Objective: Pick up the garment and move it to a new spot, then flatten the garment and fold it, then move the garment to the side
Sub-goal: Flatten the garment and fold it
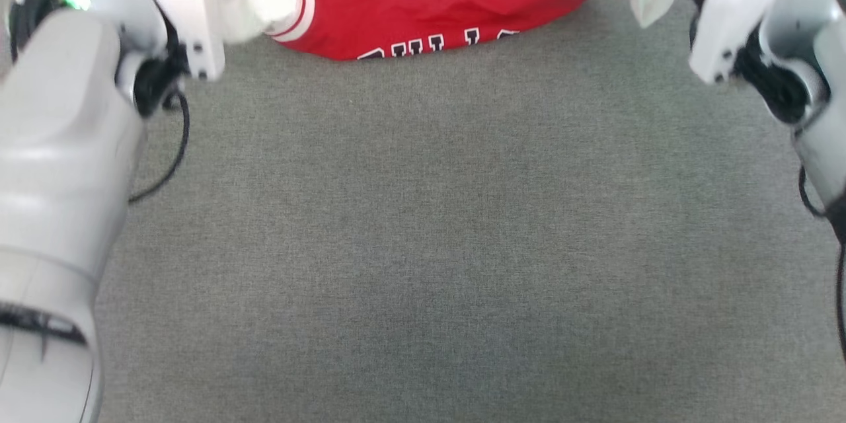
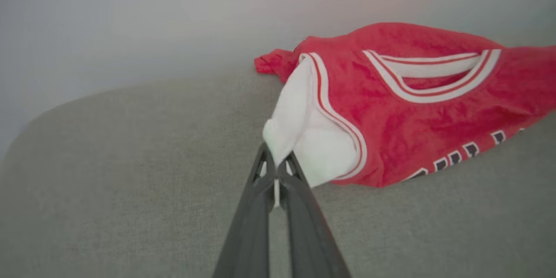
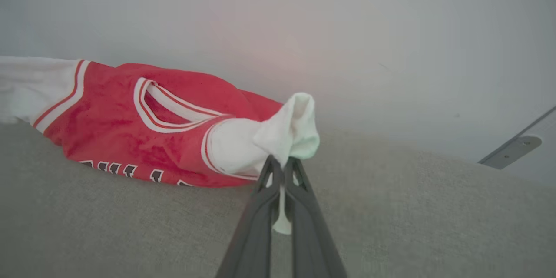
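Garment [image 1: 423, 6]: red jersey with white sleeves, held up by its sleeves over the far part of the grey fabric surface [image 1: 423, 244], close to the pale wall [image 2: 130, 17] behind it. The collar faces away from the robot. The black-and-white lettering sits at the near fold, cut off by it, so the lower body appears tucked under or bunched behind; which of the two cannot be told.

Left gripper [image 2: 276, 163]: clenched on the tip of one white sleeve [image 2: 312, 139]. Right gripper [image 3: 282, 167]: clenched on the other sleeve [image 3: 243, 145], with a tag of white cloth showing between its fingers.

Governing relation: the jersey's long axis runs sleeve to sleeve, left to right across the robot's front, spanned between the two grippers. Each arm holds its own end, so neither is nearer. The broad near part of the surface lies bare toward the robot.

Assessment: the relocation step appears to be in hand. Drawing both sleeves evenly toward the near edge should bring the body out flat. Uneven pull risks skewing the thin fabric or slipping a sleeve.
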